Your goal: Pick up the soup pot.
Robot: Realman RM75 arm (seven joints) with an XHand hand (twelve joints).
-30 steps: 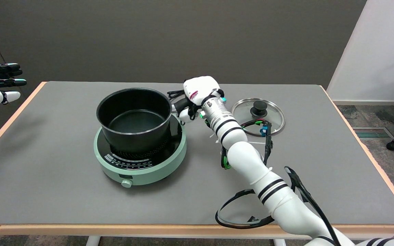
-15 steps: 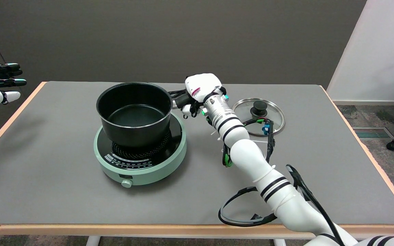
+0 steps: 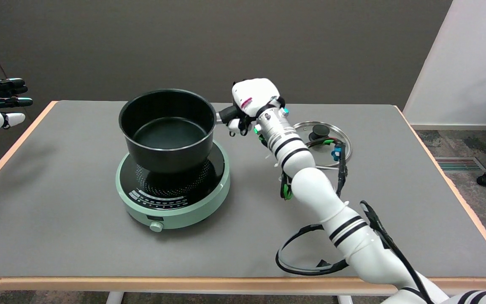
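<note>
Head view shows the right hand [image 3: 249, 103] with its fingers [image 3: 235, 125] wrapped around the stubby side handle of the soup pot [image 3: 168, 128], which hangs slightly tilted just above the mint-green cooker [image 3: 173, 192]. Because the grip sits far off to 1 side, the round pot could, I judge, twist or sag and knock the cooker's glossy black top. It looks dark, smooth metal. Behind the arm, a glass lid [image 3: 319, 139] lies on the matte grey desk [image 3: 57, 236].
</note>
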